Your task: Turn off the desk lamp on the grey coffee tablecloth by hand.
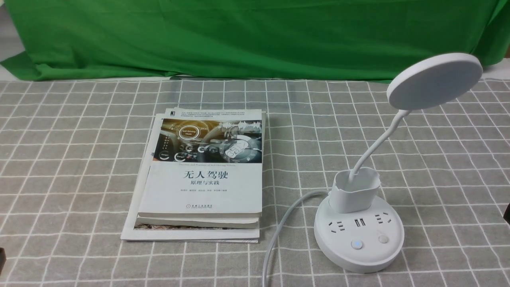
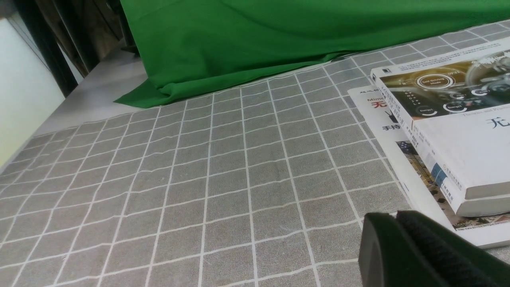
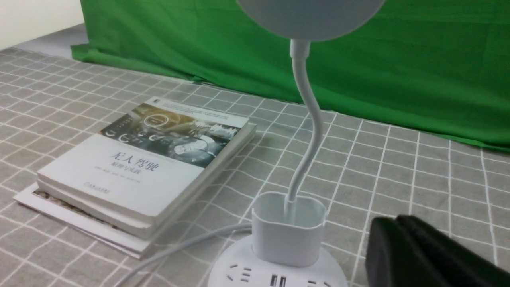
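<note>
Right fingers (image 3: 398,255), pressed together and mostly cut off, are in the air well to the right of the base of the desk lamp (image 3: 287,235). Left fingers (image 2: 390,255), likewise pressed together, lie near the books (image 2: 458,151), with open grey coffee tablecloth (image 2: 239,179) ahead.

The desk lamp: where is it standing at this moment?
In the front view the desk lamp stands on the grey coffee tablecloth at the right, just right of the stack of books.
</note>
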You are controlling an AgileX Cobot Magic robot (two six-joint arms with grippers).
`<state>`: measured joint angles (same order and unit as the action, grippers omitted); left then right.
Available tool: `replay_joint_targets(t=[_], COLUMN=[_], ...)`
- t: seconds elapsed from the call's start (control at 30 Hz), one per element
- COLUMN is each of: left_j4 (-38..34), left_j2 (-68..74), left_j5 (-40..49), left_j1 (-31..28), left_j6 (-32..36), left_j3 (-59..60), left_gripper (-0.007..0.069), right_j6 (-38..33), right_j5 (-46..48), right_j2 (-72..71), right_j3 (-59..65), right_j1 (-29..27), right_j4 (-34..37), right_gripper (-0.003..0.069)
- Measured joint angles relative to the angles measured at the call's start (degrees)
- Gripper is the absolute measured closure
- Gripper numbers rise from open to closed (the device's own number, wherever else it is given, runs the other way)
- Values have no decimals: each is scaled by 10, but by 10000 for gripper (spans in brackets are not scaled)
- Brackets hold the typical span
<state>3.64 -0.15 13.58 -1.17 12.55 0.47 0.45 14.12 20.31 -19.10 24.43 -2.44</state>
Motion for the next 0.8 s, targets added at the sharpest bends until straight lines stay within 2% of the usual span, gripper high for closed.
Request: replay_joint_targets(t=[0.07, 0.1, 0.27, 0.37, 0.47, 0.57, 0.8], left_j4=[0, 0, 0, 0, 0, 0, 0], left_j2=[0, 0, 0, 0, 0, 0, 0], left_j5=[0, 0, 0, 0, 0, 0, 0], left_j1=[0, 0, 0, 0, 0, 0, 0], left_j6=[0, 0, 0, 0, 0, 0, 0], left_j3=[0, 0, 0, 0, 0, 0, 0], left_gripper=[604, 604, 604, 604, 604, 604, 604], right_j6=[0, 0, 0, 0, 0, 7, 30], right_j5=[0, -3, -64, -105, -103, -26, -17], right_j2=[-3, -13, -89, -151, -193, -202, -202], right_j3=[0, 4, 64, 136, 186, 195, 196], right_j1=[-25, -69, -192, -228, -242, -243, -243], right_j4=[0, 0, 0, 0, 0, 3, 6], right_gripper=[621, 621, 621, 620, 620, 620, 615])
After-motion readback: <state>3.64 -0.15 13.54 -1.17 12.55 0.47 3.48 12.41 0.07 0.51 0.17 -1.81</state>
